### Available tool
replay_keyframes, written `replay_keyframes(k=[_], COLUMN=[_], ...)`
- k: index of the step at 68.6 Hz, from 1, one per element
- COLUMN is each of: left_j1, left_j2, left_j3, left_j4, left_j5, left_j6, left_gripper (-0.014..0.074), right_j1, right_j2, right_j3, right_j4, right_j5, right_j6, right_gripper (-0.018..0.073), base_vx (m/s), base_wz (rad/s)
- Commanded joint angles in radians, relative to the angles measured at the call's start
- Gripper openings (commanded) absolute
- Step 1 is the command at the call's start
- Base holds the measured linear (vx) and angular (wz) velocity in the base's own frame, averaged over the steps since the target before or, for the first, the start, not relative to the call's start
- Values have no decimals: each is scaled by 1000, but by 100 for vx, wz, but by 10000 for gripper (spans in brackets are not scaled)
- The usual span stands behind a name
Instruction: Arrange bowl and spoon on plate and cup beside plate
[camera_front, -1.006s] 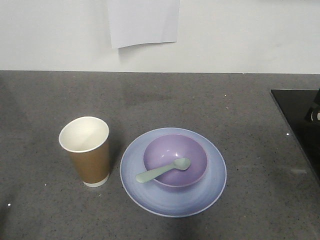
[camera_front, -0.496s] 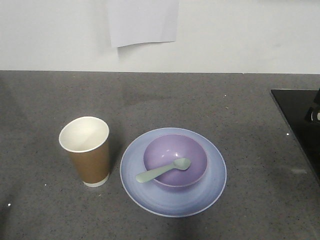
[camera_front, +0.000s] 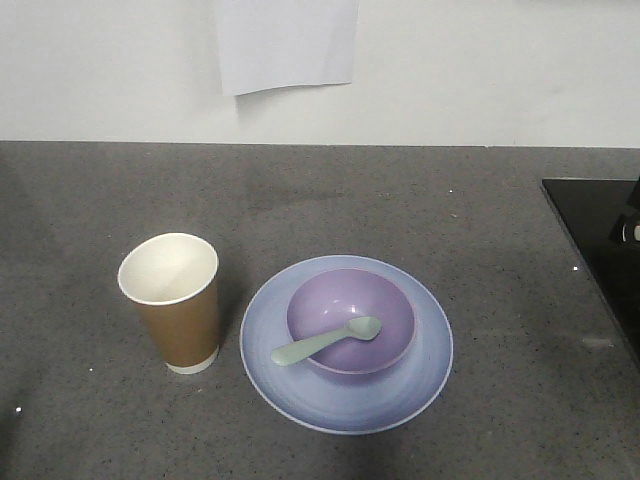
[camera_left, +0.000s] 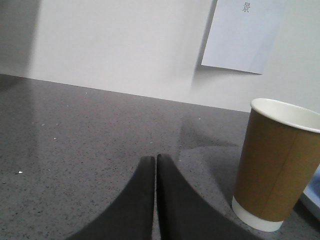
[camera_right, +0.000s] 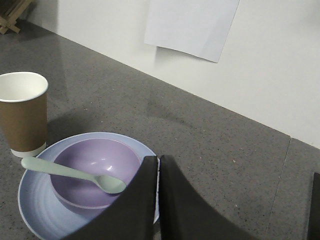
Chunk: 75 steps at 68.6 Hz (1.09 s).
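On the grey speckled tabletop the pale blue plate sits front and centre, and the lavender bowl rests on its middle. The mint spoon lies across the bowl, scoop inside, handle poking out over the rim toward the cup side. The brown paper cup stands upright just beside the plate, apart from it. The left claw is pressed narrow, fingers together and holding nothing, low over the tabletop near the cup. The right claw is likewise pinched closed and empty, high up and well to the right of the plate. A white paper sheet hangs on the wall behind.
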Motion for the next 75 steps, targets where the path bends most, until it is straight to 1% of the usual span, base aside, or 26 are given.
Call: replay_keyframes(k=[1,16,20,23,25,29,31,34,35,38,39,40,45,50,55,61,68,72,75], left_j1=[-7,-7,-7,-7,-7,-7,-7,-7,-7,-7,-7,-7,-7,-7,-7,-7,-7,-7,-7], left_j2=[-14,-14,-14,-14,-14,-14,-14,-14,-14,-14,-14,-14,-14,-14,-14,-14,-14,-14,-14], left_j3=[26,26,26,26,26,26,26,26,26,26,26,26,26,26,26,26,26,26,26], left_j4=[-8,-8,-8,-8,-8,-8,-8,-8,-8,-8,-8,-8,-8,-8,-8,-8,-8,-8,-8], left_j5=[-77,-77,-77,-77,-77,-77,-77,-77,-77,-77,-77,-77,-77,-77,-77,-77,-77,-77,-77], left_j6=[1,1,1,1,1,1,1,1,1,1,1,1,1,1,1,1,1,1,1], left_gripper=[-7,-7,-7,-7,-7,-7,-7,-7,-7,-7,-7,-7,-7,-7,-7,-7,-7,-7,-7], right_j1=[-5,-5,-5,-5,-5,-6,-6,-10,-16,-41,-46,-61,-130,-188,-214,-217,-217,-217,-228], right_j2=[2,-9,-35,-61,-84,-144,-173,-229,-252,-296,-310,-323,-393,-453,-517,-580,-577,-577,-577], right_j3=[-22,-12,24,78,121,226,274,357,379,451,460,488,574,631,671,723,772,770,771], right_j4=[13,-1,-15,-45,-77,-153,-194,-284,-303,-357,-372,-387,-440,-451,-452,-457,-457,-462,-466], right_j5=[-71,-69,-113,-162,-215,-300,-350,-405,-416,-438,-443,-445,-444,-440,-429,-428,-446,-415,-426], right_j6=[-6,-6,-1,15,41,137,195,302,347,434,448,489,592,638,644,650,687,697,698], right_gripper=[-1,-1,-1,-1,-1,-1,-1,-1,-1,-1,-1,-1,-1,-1,-1,-1,-1,-1,-1], base_vx=[0,0,0,0,0,0,0,0,0,0,0,0,0,0,0,0,0,0,0], base_wz=[0,0,0,0,0,0,0,0,0,0,0,0,0,0,0,0,0,0,0])
